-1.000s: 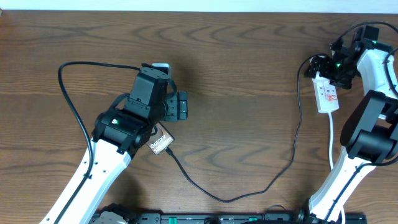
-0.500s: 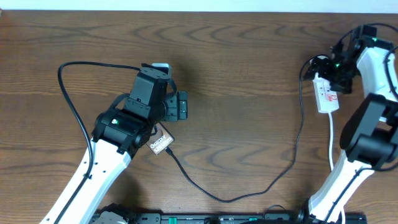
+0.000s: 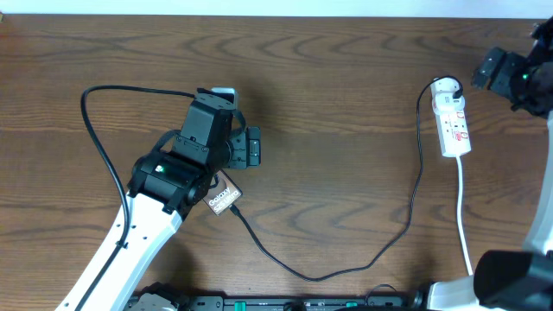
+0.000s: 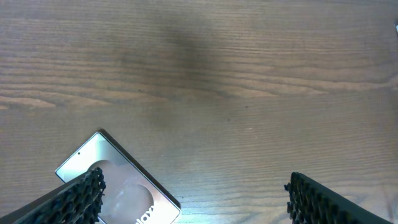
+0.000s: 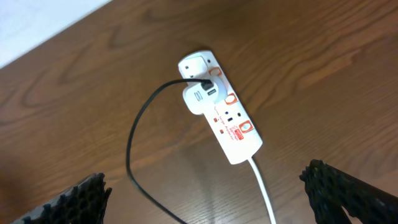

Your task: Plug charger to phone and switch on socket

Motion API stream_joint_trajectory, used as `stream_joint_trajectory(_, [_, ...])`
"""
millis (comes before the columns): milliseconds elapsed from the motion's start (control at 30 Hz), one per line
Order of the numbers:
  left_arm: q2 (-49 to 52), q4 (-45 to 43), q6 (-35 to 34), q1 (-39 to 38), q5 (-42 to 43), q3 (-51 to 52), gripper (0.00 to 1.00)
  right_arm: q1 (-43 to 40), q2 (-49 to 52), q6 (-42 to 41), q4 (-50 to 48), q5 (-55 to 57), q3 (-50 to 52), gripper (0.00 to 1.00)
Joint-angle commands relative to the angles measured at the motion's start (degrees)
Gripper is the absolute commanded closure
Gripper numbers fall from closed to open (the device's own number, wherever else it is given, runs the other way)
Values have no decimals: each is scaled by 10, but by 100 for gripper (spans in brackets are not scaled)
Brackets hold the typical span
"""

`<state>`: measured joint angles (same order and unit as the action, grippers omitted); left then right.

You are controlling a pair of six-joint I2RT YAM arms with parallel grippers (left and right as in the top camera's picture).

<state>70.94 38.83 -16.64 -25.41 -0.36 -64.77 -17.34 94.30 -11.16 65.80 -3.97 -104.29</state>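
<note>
The phone [image 3: 224,199], a pale slab with lettering, lies under my left arm; the left wrist view shows it [image 4: 124,186] partly beneath one finger [image 4: 78,199]. My left gripper [image 3: 238,164] [image 4: 199,205] hovers open over it, holding nothing. The charger's black cable [image 3: 346,268] runs from the phone's lower edge across to the white socket [image 3: 452,127] [image 5: 227,118], where a white adapter [image 5: 198,96] is plugged in. My right gripper [image 3: 505,73] [image 5: 205,199] is open and empty, up and right of the socket and apart from it.
The socket's white cord [image 3: 462,216] trails toward the table's front edge. A black robot cable [image 3: 95,130] loops at the left. The table's far edge meets a pale wall [image 5: 37,25] just behind the socket.
My right gripper has drawn away from the socket toward the upper right, leaving the strip uncovered. The left arm, phone and cable have not moved.
</note>
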Motion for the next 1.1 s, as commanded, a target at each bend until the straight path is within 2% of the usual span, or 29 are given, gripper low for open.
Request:
stream_joint_trajectory(0, [-2, 2, 5, -1, -8, -2, 8, 1, -14, -10, 2, 10, -3, 1])
stream_joint_trajectory(900, [-2, 3, 5, -1, -8, -2, 8, 1, -17, -10, 3, 10, -3, 1])
stream_joint_trajectory(1067, [-7, 38, 5, -1, -7, 8, 8, 1, -17, -10, 3, 10, -3, 1])
